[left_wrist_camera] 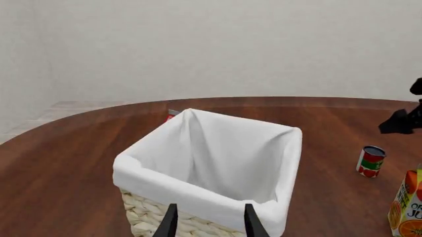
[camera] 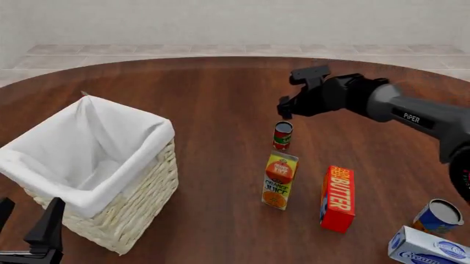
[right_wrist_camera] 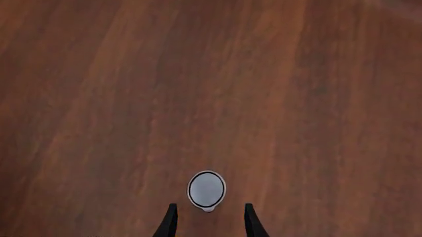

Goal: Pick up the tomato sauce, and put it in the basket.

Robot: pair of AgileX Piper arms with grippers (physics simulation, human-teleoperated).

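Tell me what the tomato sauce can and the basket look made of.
Tomato sauce: apparently metal, going by its dull grey lid, with a printed red-and-green label. Basket: pale woven wicker, judging by its braided walls, lined with matte white cloth that folds softly over the rim.

Both tools agape, empty

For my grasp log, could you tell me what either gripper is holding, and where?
Nothing: the right gripper hangs open above the tomato sauce; the left gripper is open, empty.
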